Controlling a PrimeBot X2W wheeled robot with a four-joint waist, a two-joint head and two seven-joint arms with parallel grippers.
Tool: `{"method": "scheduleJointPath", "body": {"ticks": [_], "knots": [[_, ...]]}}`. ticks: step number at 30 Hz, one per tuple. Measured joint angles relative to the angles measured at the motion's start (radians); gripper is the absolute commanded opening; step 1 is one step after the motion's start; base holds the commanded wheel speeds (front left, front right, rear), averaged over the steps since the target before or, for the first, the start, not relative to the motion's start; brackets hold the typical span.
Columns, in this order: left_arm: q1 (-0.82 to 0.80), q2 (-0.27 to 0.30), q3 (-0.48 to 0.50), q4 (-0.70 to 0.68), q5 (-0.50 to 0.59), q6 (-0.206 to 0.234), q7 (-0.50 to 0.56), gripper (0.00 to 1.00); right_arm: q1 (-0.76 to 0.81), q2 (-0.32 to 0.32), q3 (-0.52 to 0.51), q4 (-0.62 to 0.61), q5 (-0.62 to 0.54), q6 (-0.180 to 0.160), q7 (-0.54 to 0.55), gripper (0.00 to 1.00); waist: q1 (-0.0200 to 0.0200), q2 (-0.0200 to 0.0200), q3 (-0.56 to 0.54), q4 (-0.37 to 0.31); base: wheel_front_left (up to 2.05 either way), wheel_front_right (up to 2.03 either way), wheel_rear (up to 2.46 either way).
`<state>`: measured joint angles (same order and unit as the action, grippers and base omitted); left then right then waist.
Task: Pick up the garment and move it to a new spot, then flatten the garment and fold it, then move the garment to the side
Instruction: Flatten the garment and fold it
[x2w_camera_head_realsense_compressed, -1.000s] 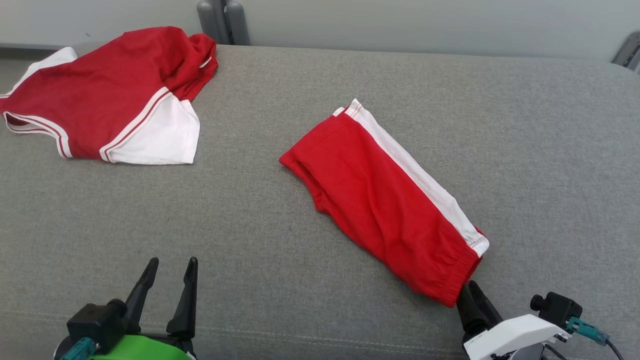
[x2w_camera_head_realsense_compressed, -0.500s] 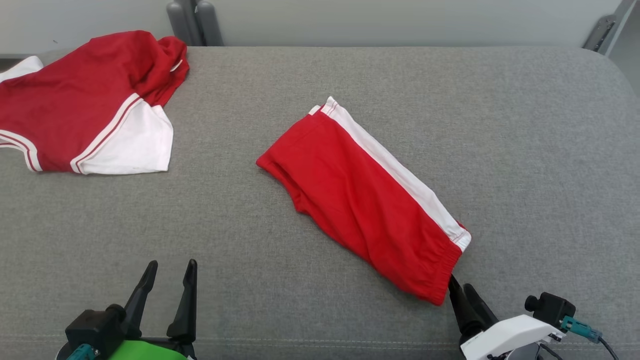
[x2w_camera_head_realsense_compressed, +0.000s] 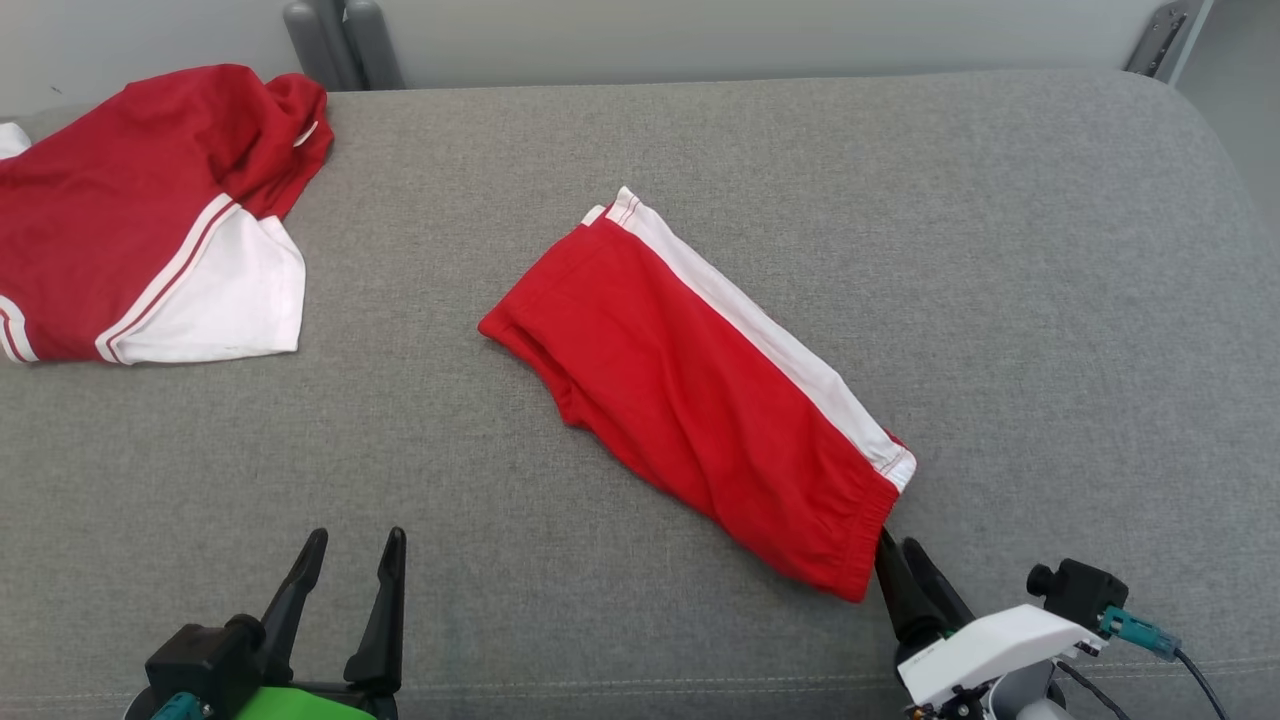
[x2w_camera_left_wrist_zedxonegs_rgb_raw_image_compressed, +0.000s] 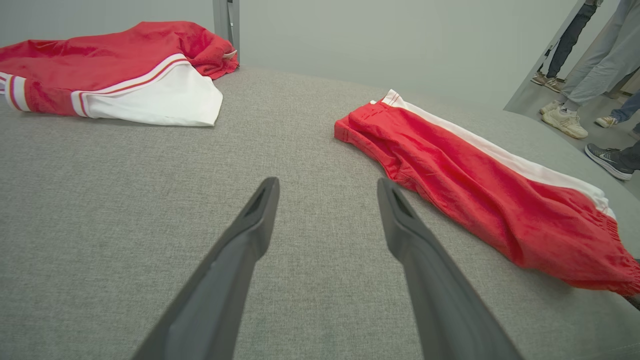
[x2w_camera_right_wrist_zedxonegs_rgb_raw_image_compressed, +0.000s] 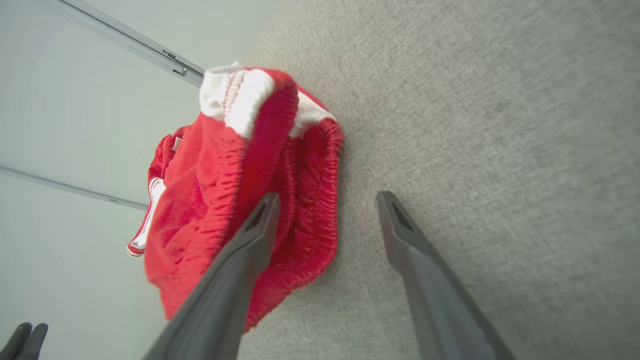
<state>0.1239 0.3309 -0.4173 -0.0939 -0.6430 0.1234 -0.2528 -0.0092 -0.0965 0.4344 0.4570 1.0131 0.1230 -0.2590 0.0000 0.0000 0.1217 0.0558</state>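
The garment (x2w_camera_head_realsense_compressed: 700, 400), red shorts with a white side stripe, lies folded in a long diagonal strip in the middle of the grey fabric surface (x2w_camera_head_realsense_compressed: 1000, 300). My right gripper (x2w_camera_head_realsense_compressed: 897, 545) is open at its near end, by the elastic waistband. In the right wrist view one finger (x2w_camera_right_wrist_zedxonegs_rgb_raw_image_compressed: 250, 240) lies over the waistband of the garment (x2w_camera_right_wrist_zedxonegs_rgb_raw_image_compressed: 225, 190), the other over bare fabric, and nothing is pinched. My left gripper (x2w_camera_head_realsense_compressed: 357, 540) stands open at the lower left, well clear of the garment (x2w_camera_left_wrist_zedxonegs_rgb_raw_image_compressed: 475, 185), its own fingertips (x2w_camera_left_wrist_zedxonegs_rgb_raw_image_compressed: 327, 185) over bare fabric.
A second red and white garment (x2w_camera_head_realsense_compressed: 130, 230) lies rumpled at the far left corner. Grey posts (x2w_camera_head_realsense_compressed: 340, 45) rise behind the back edge. The surface rounds off at the right (x2w_camera_head_realsense_compressed: 1230, 200). People's legs and shoes (x2w_camera_left_wrist_zedxonegs_rgb_raw_image_compressed: 585, 75) stand on the floor beyond that side.
The camera has turned, so everything on the surface has shifted left in the picture. The right gripper stays at the waistband end. Both grippers remain open.
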Motion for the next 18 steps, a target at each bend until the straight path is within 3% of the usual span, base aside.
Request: {"method": "scheduleJointPath", "body": {"ticks": [7,18], "knots": [[0.005,0.0,0.003,0.012,0.001,0.0,0.0,1.0,-0.035,0.003,0.06,-0.085,0.009,0.0,0.0,1.0,0.0,0.0,-0.001,-0.01,0.0,0.0,0.0],[0.022,0.0,0.017,0.012,0.001,0.0,0.0,1.0,-0.039,-0.025,0.084,-0.118,0.016,0.0,0.0,1.0,0.0,0.0,0.006,-0.043,0.0,0.0,0.0]]}}
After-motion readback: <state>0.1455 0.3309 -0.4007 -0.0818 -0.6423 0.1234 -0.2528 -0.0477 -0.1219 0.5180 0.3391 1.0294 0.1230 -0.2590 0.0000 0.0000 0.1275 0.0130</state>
